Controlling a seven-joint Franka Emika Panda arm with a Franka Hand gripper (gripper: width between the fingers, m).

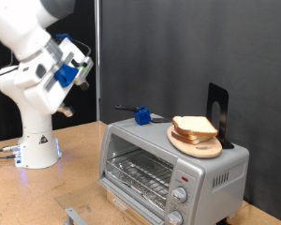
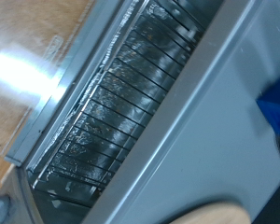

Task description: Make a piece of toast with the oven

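Oven [image 1: 169, 167] rack [image 2: 131, 103] empty, door open.

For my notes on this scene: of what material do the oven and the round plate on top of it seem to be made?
The oven looks like brushed silver-grey sheet metal: its top and side give a dull, even sheen. Its wire rack seems to be bare metal, with thin glinting bars. The round plate is probably wood, light tan and matt, though no grain is visible.
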